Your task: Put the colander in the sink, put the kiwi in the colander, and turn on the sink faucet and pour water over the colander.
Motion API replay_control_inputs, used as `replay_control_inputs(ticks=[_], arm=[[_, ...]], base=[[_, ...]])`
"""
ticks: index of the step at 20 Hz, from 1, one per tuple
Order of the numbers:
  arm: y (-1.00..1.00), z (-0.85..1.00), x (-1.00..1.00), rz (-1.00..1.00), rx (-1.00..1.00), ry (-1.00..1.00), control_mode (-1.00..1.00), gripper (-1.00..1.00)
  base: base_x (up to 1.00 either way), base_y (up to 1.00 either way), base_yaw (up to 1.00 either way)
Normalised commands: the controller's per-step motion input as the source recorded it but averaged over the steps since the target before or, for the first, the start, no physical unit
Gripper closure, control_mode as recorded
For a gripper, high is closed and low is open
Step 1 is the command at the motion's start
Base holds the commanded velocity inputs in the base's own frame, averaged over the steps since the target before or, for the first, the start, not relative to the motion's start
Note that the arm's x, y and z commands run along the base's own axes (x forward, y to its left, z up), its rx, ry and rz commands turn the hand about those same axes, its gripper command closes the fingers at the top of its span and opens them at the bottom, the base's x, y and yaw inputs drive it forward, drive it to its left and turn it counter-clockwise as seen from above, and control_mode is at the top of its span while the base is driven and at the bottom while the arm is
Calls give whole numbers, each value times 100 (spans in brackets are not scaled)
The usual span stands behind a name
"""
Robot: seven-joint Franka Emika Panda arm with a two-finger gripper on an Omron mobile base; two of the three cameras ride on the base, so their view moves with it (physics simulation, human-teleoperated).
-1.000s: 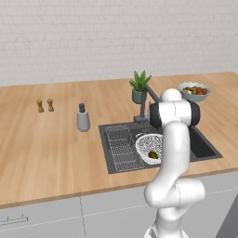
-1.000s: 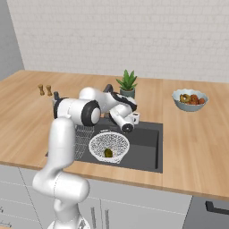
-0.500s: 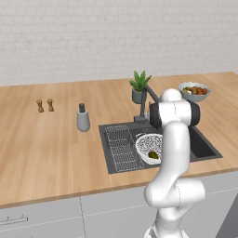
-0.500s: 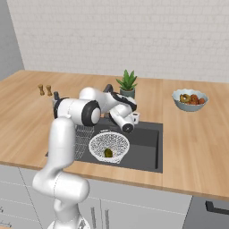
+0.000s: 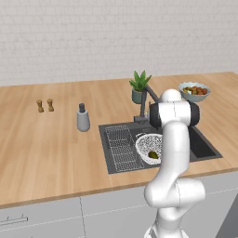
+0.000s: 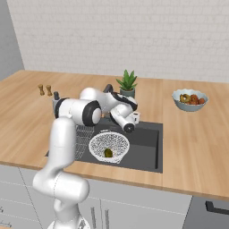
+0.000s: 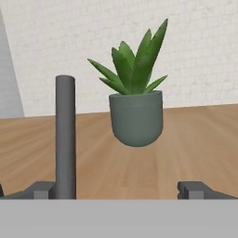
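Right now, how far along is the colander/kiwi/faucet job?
Done: the colander sits in the sink with the kiwi inside it. In hand: the open gripper faces the sink faucet post, holding nothing. Left: turn the faucet on; no water stream is visible over the colander.

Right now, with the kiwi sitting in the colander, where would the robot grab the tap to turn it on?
Probably the sink faucet at its upright post, approached level from the sink side. The post is a slim, straight cylinder, and it stands near one fingertip of the open gripper, with the potted plant behind it.
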Motion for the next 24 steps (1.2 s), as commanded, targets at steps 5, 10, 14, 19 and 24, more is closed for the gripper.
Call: replay_control_inputs(ticks=[5,10,14,19,24], arm=[[-8,0,1,-4,0,0,-100,-100],[-60,0,0,-16,0,0,-100,-100],[-96,0,7,-22,3,1,-100,-100],[-100,2,27,-15,10,3,-100,-100],[-100,0,54,-2,16,5,-100,-100]], base=[[0,0,0],[0,0,0],[0,0,0],[0,0,0],[0,0,0]])
